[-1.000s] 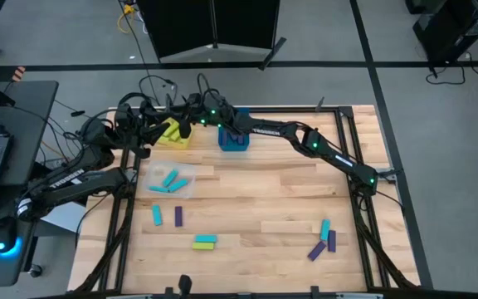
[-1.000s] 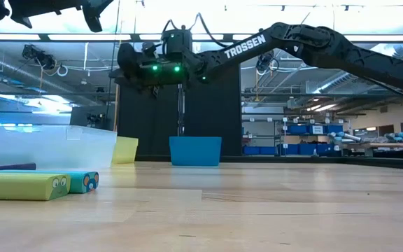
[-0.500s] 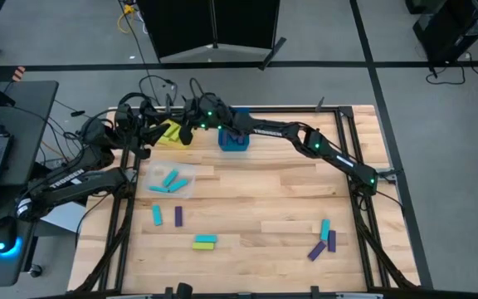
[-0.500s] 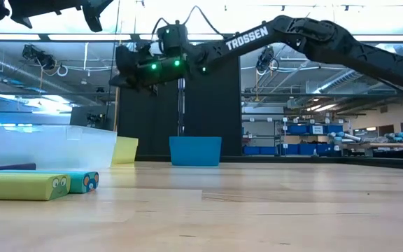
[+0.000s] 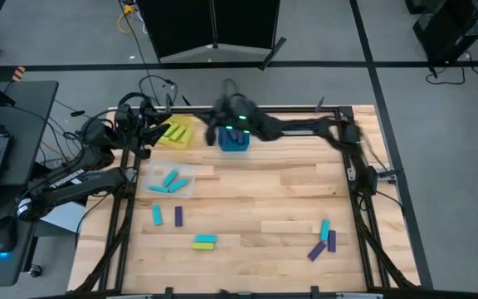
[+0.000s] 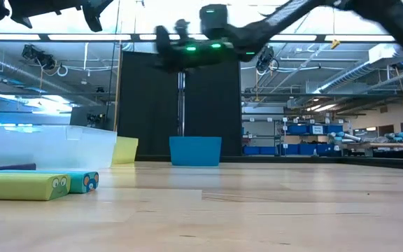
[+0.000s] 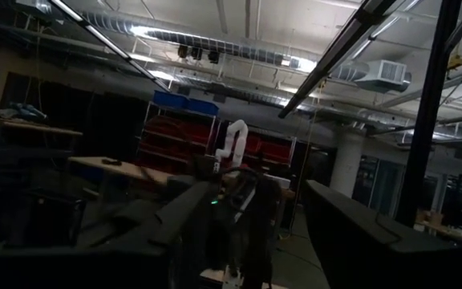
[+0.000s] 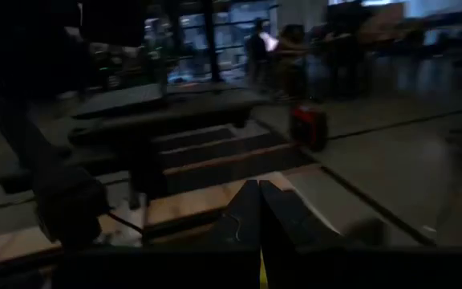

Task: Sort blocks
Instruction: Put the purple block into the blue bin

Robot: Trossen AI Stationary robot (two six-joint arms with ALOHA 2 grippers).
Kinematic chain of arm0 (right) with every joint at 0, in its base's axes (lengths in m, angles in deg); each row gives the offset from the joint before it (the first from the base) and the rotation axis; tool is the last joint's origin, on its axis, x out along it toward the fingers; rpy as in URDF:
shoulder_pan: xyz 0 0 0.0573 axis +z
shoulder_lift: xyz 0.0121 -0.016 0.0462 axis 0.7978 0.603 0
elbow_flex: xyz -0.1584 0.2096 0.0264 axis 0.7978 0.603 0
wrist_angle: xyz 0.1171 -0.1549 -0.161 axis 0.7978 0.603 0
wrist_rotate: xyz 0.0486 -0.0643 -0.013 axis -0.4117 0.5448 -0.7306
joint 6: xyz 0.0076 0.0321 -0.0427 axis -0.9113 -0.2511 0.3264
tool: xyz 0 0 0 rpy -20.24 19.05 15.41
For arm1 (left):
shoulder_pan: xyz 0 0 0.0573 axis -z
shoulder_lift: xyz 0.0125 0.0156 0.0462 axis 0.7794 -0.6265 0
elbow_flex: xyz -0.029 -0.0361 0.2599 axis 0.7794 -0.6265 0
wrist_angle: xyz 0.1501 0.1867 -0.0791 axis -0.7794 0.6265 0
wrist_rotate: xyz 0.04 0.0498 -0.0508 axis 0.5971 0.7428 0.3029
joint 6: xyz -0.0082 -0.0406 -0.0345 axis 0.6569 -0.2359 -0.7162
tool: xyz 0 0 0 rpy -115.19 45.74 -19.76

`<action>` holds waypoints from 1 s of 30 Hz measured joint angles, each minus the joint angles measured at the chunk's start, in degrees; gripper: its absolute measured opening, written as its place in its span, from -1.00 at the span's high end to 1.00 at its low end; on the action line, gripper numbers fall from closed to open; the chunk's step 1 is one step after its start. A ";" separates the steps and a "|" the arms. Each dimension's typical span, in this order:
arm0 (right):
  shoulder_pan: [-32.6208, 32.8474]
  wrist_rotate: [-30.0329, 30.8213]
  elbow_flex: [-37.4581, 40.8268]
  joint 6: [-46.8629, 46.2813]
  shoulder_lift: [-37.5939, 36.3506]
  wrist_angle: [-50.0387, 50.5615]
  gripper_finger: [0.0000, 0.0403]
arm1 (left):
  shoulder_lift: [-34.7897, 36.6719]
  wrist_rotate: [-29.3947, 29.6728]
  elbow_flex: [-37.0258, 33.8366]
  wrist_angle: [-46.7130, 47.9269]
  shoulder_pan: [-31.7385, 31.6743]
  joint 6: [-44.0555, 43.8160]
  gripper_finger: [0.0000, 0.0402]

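The right arm has swung back from the yellow bin toward the blue bin since a second ago, and its gripper (image 5: 222, 112), blurred with motion, now hangs above the far edge of the table (image 5: 305, 195) near the blue bin (image 5: 234, 141), its fingers (image 8: 257, 210) pressed together on nothing. The left arm waits off the far left corner, its gripper (image 5: 149, 126) raised and pointing into the room; its dark fingers (image 7: 359, 233) stand spread with nothing between them. The clear bin (image 5: 169, 180) lies near the left edge and holds teal blocks (image 5: 170, 178). The yellow bin (image 5: 175, 134) at the far left corner holds lime blocks (image 5: 173, 133). The blocks are small flat bars in lime, teal and dark purple. Loose on the wood, nearer the front left, a teal block (image 5: 157, 216) and a purple block (image 5: 178, 216) lie side by side, apart. Further front, a lime block (image 5: 204, 246) and a teal one (image 5: 205, 239) lie touching along their long sides. At the front right, a teal block (image 5: 325, 228) and two purple blocks (image 5: 332, 241) lie close together, one purple bar slanted.
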 joint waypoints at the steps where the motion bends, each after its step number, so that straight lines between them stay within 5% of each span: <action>1: -0.05 1.05 5.20 0.14 -3.27 -2.35 0.98 | -0.12 0.00 0.02 0.30 0.00 0.37 -0.04; 8: 0.72 9.38 33.93 0.72 -26.47 -8.07 0.97 | -3.10 0.37 0.00 5.32 0.00 2.86 -0.04; 15: 4.98 22.25 54.64 2.42 -50.14 -10.05 0.97 | -10.73 0.39 -0.07 9.47 1.29 7.49 -0.04; 22: 10.41 32.44 66.23 2.62 -68.56 -5.04 0.97 | -19.13 1.02 -0.07 8.78 7.17 13.13 -0.04; 30: 15.54 40.46 71.32 2.90 -81.48 4.67 0.97 | -23.11 2.68 -0.07 9.21 16.72 15.35 -0.04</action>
